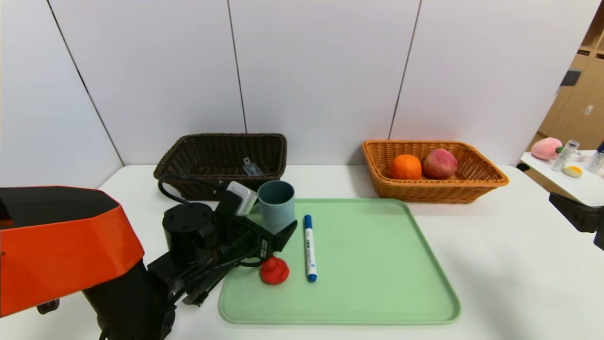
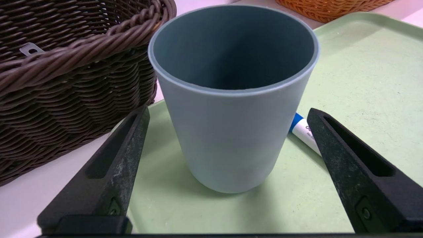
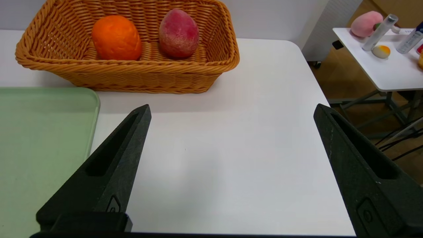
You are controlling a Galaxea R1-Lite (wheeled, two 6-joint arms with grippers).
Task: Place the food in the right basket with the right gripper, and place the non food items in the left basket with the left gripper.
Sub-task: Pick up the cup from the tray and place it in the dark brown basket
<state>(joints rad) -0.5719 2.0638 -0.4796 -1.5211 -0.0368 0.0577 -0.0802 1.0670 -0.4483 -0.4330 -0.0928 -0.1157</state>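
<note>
One pincer [image 1: 595, 225], mostly cut off.

The white counter [image 1: 495, 264] carries a green tray [image 1: 377, 264] under the left hand [image 2: 228, 112], a dark brown basket [image 1: 222, 160] beyond that hand, and an orange-tan basket [image 1: 432, 172] ahead of the right hand [image 3: 231, 109].
</note>
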